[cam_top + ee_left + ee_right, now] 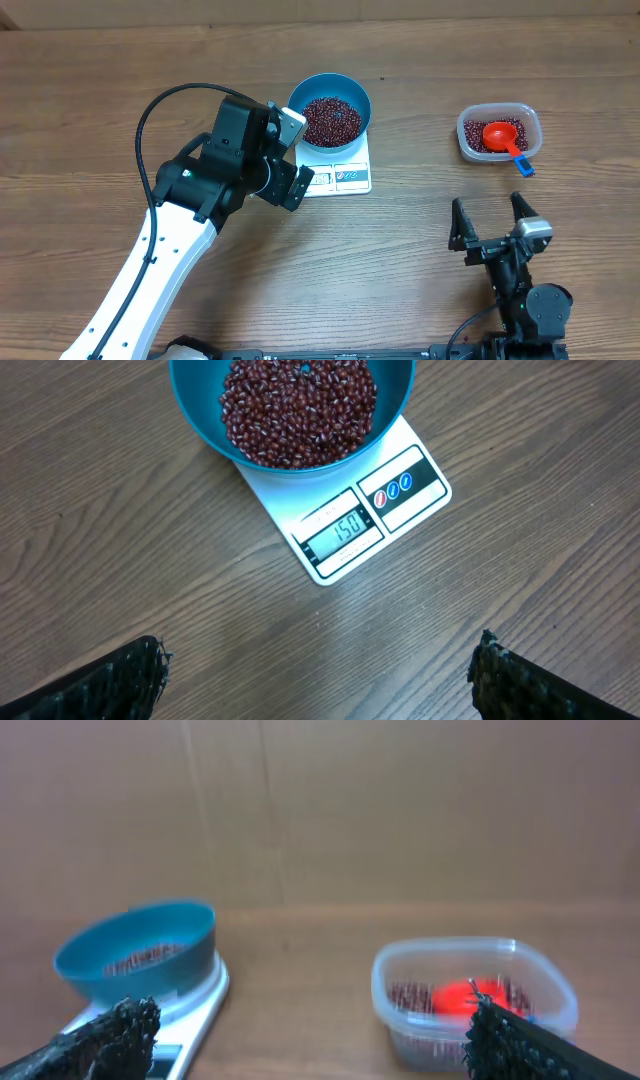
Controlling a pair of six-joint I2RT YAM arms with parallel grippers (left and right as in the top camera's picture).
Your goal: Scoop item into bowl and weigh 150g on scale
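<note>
A blue bowl (330,79) of dark red-brown beans (331,120) sits on a white kitchen scale (350,176), upper centre of the wooden surface (90,90). The display (347,528) reads 150. The left end effector (303,150), released, hovers at the scale's left edge. The right end effector (489,206), lower right, is released, below a clear tub (466,127) holding a red scoop (500,134).

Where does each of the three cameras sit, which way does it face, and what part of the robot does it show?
Overhead: above the table, looking straight down; shows the left arm beside the scale and the right arm.
Left wrist: above the scale, looking down at the bowl of beans; open left jaws at the bottom corners.
Right wrist: low, looking level across the table at the tub and scoop; open right jaws at the bottom.
Shared: both wrist views show bowl and scale.
</note>
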